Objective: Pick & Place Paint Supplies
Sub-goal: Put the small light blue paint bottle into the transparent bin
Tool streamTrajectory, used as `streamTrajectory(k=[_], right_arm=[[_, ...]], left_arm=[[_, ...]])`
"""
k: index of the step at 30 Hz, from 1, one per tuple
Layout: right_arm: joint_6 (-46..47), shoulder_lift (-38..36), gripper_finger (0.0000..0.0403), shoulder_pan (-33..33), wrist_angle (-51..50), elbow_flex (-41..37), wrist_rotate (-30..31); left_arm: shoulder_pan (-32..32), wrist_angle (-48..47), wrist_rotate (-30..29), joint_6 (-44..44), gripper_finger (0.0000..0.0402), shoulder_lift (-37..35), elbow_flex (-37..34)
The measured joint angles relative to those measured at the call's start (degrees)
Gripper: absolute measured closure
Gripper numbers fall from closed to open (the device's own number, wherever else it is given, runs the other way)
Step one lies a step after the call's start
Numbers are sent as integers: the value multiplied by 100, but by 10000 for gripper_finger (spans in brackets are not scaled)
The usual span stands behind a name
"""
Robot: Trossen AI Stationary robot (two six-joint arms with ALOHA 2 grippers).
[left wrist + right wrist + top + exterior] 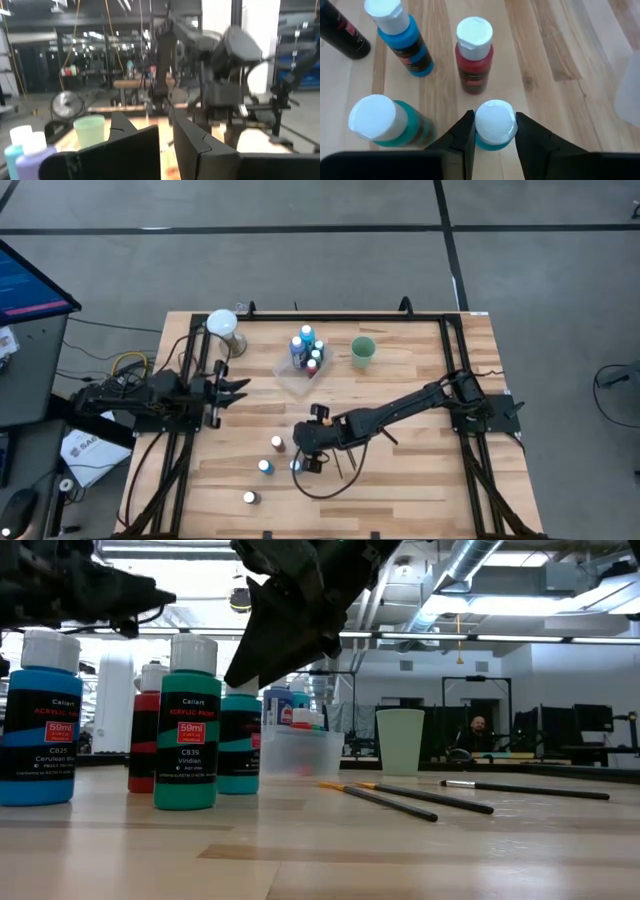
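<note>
Several small white-capped paint bottles stand upright on their bases at the near middle of the table: a blue one (402, 37), a red one (475, 55), a green one (382, 122) and a teal one (495, 142). My right gripper (300, 463) is shut on the teal bottle (240, 745). Thin dark brushes (385, 798) lie flat on the wood to the right of it. More bottles stand in the clear tray (305, 370). My left gripper (240, 390) waits shut at the table's left side, touching nothing. My right gripper pinches the teal bottle's white cap (482, 122) between its two fingers, one on each side. The fingers slant down at it from the table's right. The bottle stands upright with its base on the table.
A green cup (362, 351) stands at the far middle, right of the tray. A white lamp-like thing (223, 325) stands at the far left corner. A dark bottle (342, 30) is beside the blue one. Bare wood shows at the near right.
</note>
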Motion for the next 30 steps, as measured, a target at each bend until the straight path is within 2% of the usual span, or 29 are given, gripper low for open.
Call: streamTrajectory(k=[6,14,24,30], right_arm=[[45,-72,301,-122,-218,7,-4],[-311,-399,301,-276,-777,250,-10],[-396,-1197,301,-803,-649,272,51],[-366,-1373,301,-1207,-202,272,325]], left_arm=[[0,-812,-10,-1,401,0,2],[22,-816,-7,-3,401,0,2],[22,-818,-7,-1,401,0,2],[22,-818,-4,-1,401,0,2]])
